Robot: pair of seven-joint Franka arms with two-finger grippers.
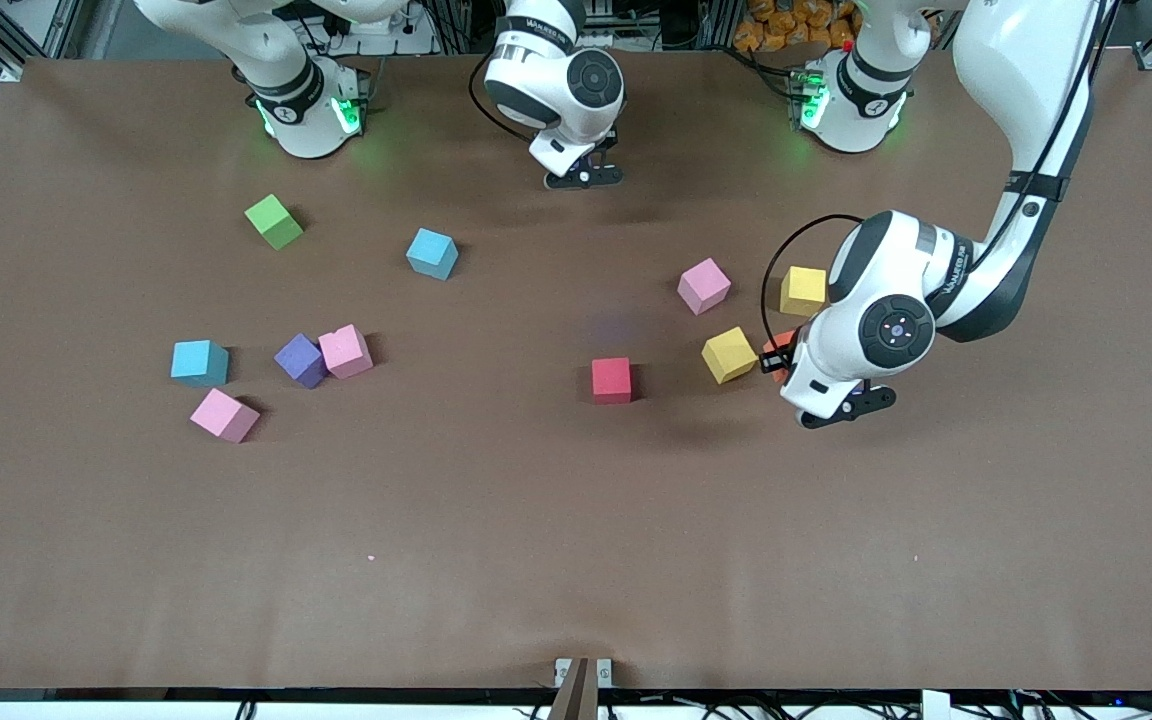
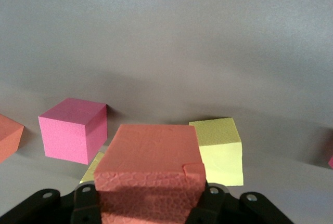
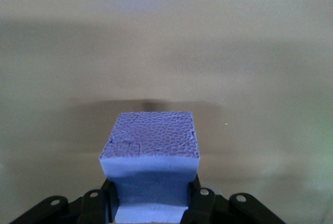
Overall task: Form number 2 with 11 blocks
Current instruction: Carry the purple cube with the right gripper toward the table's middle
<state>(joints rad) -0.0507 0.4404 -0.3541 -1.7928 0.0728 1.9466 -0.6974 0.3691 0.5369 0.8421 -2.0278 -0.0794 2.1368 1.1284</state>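
Note:
My left gripper (image 1: pixel 836 405) is shut on an orange cube (image 2: pixel 151 151) and holds it above the table beside another orange cube (image 1: pixel 777 350), two yellow cubes (image 1: pixel 729 354) (image 1: pixel 802 290) and a pink cube (image 1: pixel 704 285). My right gripper (image 1: pixel 583 178) is shut on a purple cube (image 3: pixel 151 141) over the table close to the arms' bases. A red cube (image 1: pixel 611 380) lies mid-table. Toward the right arm's end lie two pink cubes (image 1: pixel 346 350) (image 1: pixel 224 415), a purple cube (image 1: pixel 301 360) and two light blue cubes (image 1: pixel 431 252) (image 1: pixel 199 362). All are scattered; no digit 2 shows.
A lime-green cube (image 1: pixel 274 221) lies toward the right arm's end, close to that arm's base. The brown table (image 1: pixel 576 560) has open room in the whole strip nearest the front camera.

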